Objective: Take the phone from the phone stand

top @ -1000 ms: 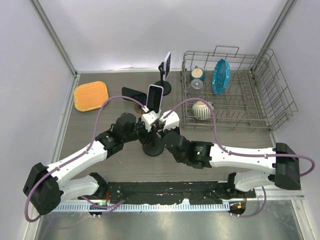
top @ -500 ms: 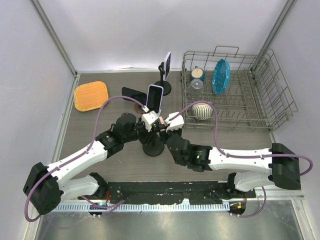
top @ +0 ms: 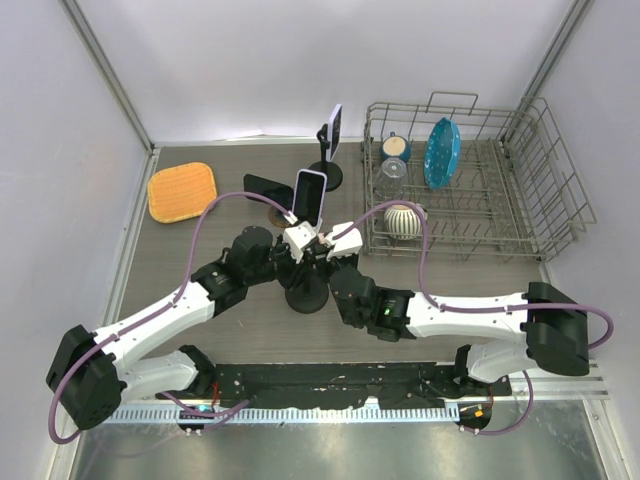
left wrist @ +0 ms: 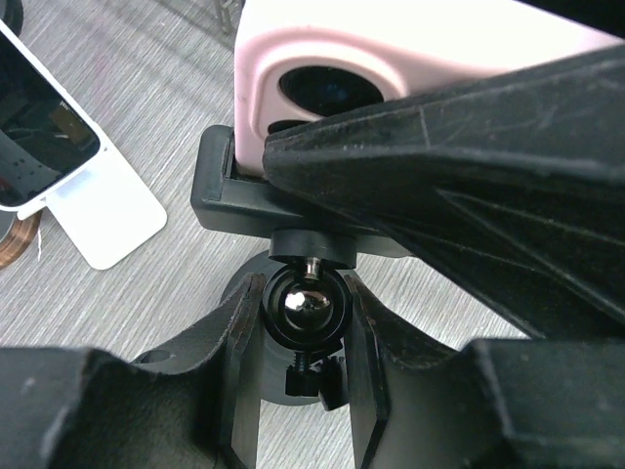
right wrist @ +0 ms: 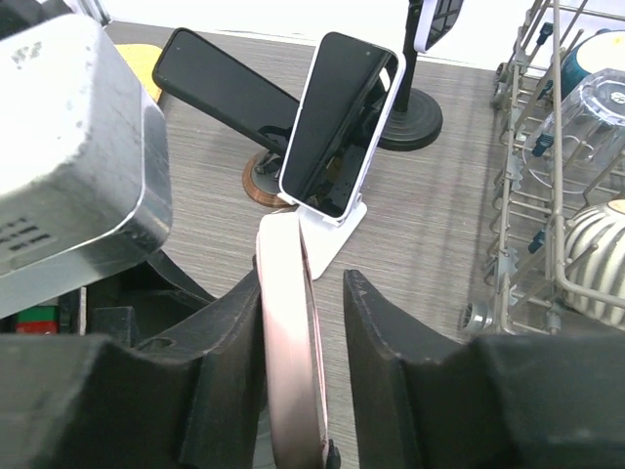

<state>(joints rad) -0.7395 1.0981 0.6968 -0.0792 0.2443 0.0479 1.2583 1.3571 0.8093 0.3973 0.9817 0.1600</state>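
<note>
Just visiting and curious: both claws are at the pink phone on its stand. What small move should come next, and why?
Probably close the right gripper on the pink phone: its edge sits between the fingers, with a gap showing on one side. The left gripper grips the phone stand at its ball joint, so the stand looks braced.

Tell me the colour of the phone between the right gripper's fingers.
Pale pink. The phone shows best in the left wrist view.
</note>
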